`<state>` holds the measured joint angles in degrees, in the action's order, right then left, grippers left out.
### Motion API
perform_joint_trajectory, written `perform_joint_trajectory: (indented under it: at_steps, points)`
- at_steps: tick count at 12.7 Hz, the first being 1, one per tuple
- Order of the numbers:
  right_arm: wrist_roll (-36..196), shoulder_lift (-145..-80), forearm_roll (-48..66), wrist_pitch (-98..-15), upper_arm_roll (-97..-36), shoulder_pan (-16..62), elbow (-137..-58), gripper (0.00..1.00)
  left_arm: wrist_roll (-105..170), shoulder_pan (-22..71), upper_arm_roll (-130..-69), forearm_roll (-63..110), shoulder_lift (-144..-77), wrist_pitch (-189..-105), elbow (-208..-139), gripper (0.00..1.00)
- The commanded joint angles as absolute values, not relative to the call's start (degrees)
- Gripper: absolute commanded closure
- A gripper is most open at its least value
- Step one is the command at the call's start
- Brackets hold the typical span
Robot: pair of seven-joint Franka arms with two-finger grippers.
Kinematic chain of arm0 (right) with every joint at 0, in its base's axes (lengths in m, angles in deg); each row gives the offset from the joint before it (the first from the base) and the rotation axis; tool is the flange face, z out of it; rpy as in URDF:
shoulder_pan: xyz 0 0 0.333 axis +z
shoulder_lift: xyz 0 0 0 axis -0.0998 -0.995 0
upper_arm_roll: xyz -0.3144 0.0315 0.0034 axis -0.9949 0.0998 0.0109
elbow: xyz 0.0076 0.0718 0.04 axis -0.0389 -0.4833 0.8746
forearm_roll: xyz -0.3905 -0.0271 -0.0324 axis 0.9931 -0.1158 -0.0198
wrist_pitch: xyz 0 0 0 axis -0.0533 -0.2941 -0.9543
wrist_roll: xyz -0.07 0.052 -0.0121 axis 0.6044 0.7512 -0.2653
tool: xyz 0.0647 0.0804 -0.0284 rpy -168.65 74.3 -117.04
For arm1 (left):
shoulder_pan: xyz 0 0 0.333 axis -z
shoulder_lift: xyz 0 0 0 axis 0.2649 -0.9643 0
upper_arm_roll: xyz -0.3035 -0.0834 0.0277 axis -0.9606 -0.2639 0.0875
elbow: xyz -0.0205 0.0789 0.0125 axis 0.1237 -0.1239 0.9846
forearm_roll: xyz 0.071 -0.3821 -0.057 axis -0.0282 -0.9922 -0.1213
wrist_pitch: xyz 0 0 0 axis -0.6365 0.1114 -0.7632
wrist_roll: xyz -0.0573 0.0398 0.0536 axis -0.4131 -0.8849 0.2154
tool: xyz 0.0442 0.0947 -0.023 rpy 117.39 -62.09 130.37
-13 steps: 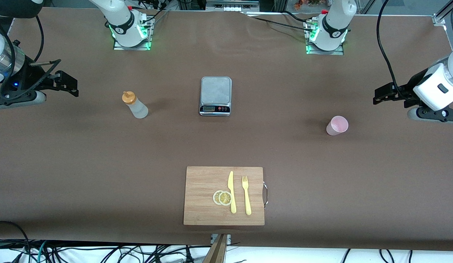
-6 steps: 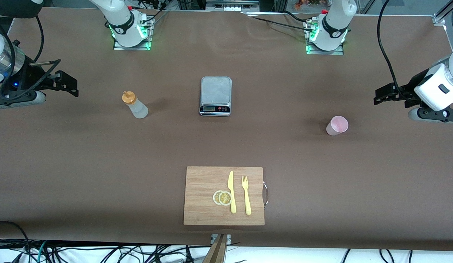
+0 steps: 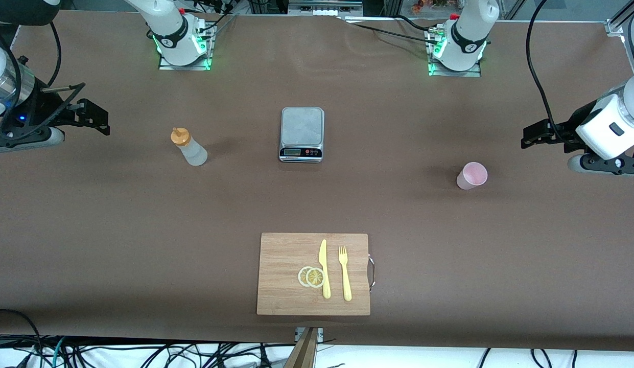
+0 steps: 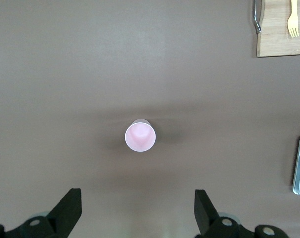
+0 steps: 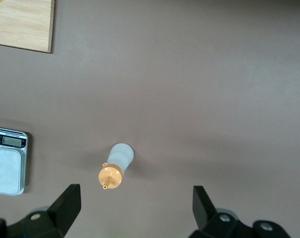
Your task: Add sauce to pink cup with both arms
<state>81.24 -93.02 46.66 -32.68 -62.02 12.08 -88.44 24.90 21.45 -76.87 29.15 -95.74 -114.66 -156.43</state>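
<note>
Evidently both arms are lining up: left gripper [image 4: 135, 218], fingers spread, is hanging over table near the pink cup [image 3: 472, 175], toward the left arm's end from the kitchen scale [image 3: 302, 134]; right gripper [image 5: 135, 215], likewise spread, is facing the squeeze bottle [image 3: 189, 147], probably holding sauce.

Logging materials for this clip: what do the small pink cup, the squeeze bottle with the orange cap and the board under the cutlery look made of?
Small pink cup: likely thin plastic, pale and faintly translucent, matte.
Whitish squeeze bottle with the orange cap: seemingly soft frosted plastic, cloudy body, opaque cap.
Rectangular cutting board: wood or bamboo, judging by its tan striped grain, with a metal handle.
</note>
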Motion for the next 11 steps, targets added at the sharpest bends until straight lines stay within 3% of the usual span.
perform_joint_trajectory:
  at_steps: [1,8,11]
  points:
    - [81.44,-92.98,46.52,-31.85,-62.14,12.06,-87.89,0.00,24.81,21.25,-76.94,29.62,-99.38,-116.05,-156.27,0.00]
    - [81.35,-92.98,46.60,-31.93,-62.14,11.97,-87.89,0.00,21.47,20.72,-76.85,30.15,-101.15,-142.49,-178.85,0.00]
    - [81.35,-92.98,46.52,-31.93,-62.14,12.06,-87.89,0.00,20.24,20.72,-76.50,30.33,-101.15,-148.75,-185.80,0.00]
